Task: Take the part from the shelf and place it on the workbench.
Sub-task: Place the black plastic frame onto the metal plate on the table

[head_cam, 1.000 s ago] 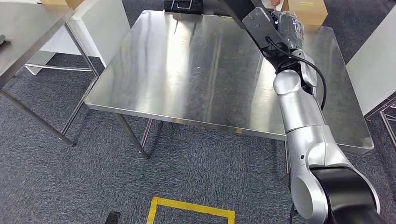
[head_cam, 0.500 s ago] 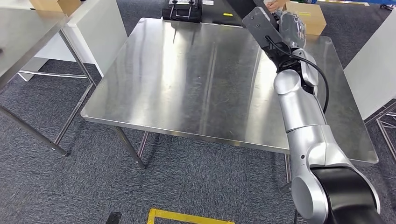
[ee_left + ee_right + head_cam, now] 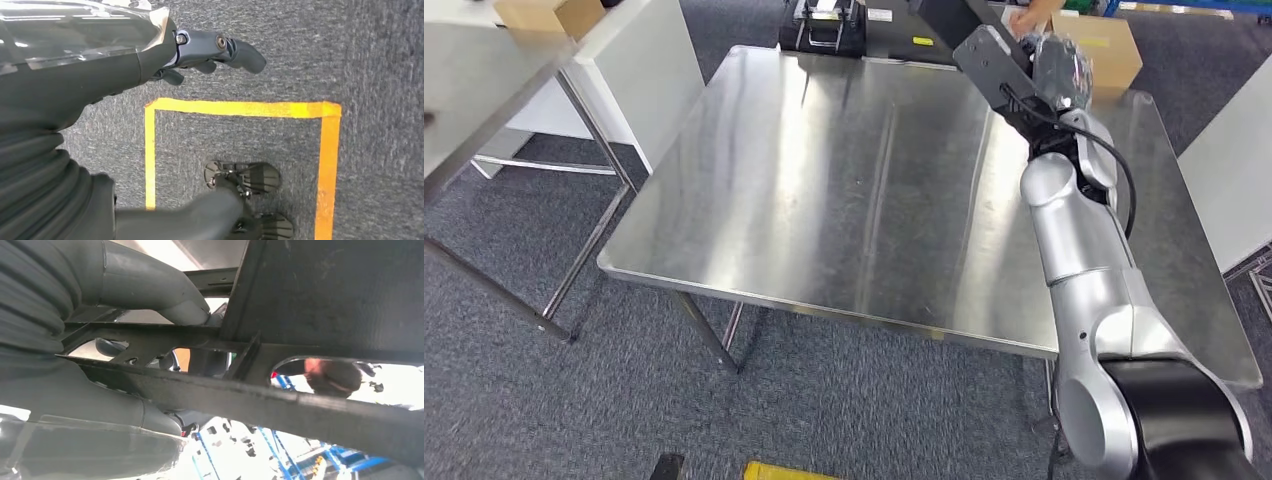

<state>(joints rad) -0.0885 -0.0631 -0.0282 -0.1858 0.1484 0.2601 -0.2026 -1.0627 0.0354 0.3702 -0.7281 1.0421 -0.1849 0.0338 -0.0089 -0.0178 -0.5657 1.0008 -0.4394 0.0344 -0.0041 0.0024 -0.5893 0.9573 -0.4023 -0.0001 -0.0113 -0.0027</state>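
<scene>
The right hand (image 3: pixel 1056 72) holds the black part (image 3: pixel 984 55) above the far right corner of the steel desk (image 3: pixel 844 190). In the right wrist view the thick thumb (image 3: pixel 150 287) lies along the part's ribbed frame (image 3: pixel 260 390), the darker fingers tucked beneath it. The left hand (image 3: pixel 150 55) hangs over grey carpet, fingers (image 3: pixel 235 50) loosely curled, holding nothing.

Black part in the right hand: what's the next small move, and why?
Probably lower the right hand toward the workbench. It grips the black part, which looks held above the far right corner of the steel top, not yet set down, with bare surface beneath.
</scene>
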